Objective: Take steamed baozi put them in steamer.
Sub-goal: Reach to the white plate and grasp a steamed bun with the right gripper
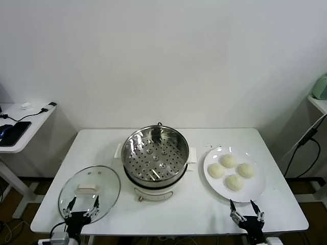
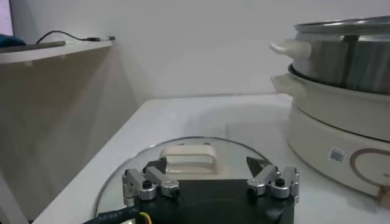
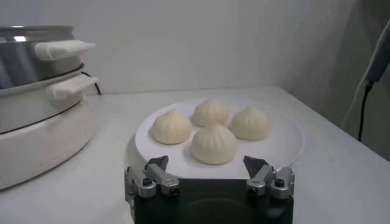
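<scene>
Right now the left gripper (image 1: 81,208) hangs open over the glass lid (image 1: 90,192). Past it sits the steamer (image 1: 155,155). Four baozi (image 1: 231,171) wait on the plate (image 1: 254,190), just ahead of the open right gripper (image 1: 247,212).

Whites, cream and steel

Cream-white baozi (image 1: 230,170) are seen on a white plate (image 1: 257,191); the shiny steel steamer (image 1: 156,155) is perforated, the bench (image 1: 194,209) white.
</scene>
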